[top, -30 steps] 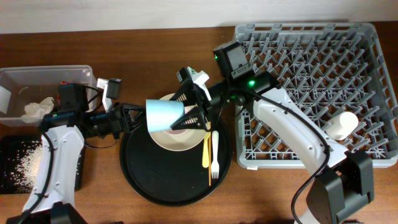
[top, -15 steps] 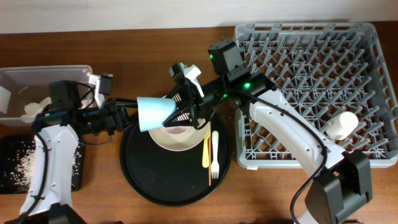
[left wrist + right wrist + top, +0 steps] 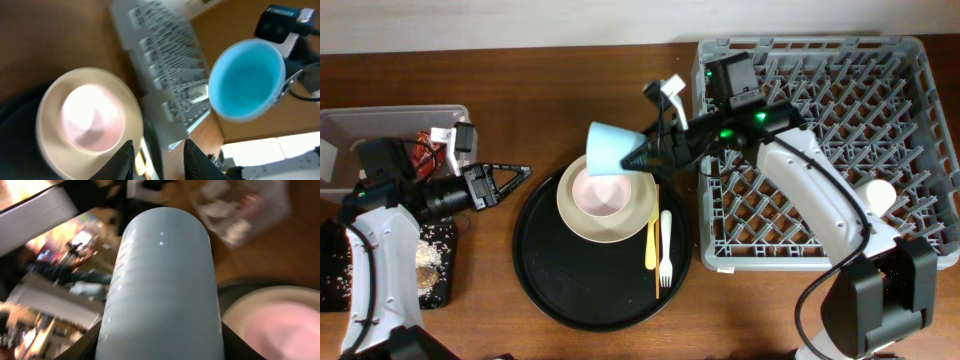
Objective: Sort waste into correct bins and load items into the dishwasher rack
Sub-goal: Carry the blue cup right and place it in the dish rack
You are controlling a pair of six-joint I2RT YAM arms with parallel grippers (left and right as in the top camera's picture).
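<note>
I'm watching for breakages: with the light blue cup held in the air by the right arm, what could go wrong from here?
1. The right hand holds the light blue cup on its side over the rim of the large cream plate with the pink bowl on it; a slip could drop it onto them.
2. Carried this tilted into the grey plastic dishwasher rack, its rim might catch on the pegs.

light blue cup [image 3: 610, 150] – up off the table, on its side, mouth facing left, over the plate's far rim | pink bowl [image 3: 602, 193] – upright, centred on large cream plate [image 3: 572, 218] | thin yellow utensil [image 3: 651, 240] and white plastic fork [image 3: 665, 250] – side by side, just right of the plate | small cream cup [image 3: 871, 200] – in the grey dishwasher rack [image 3: 820, 90], near its right edge | rice grains [image 3: 425, 255] – in the shallow black tray [image 3: 442, 295]
</note>
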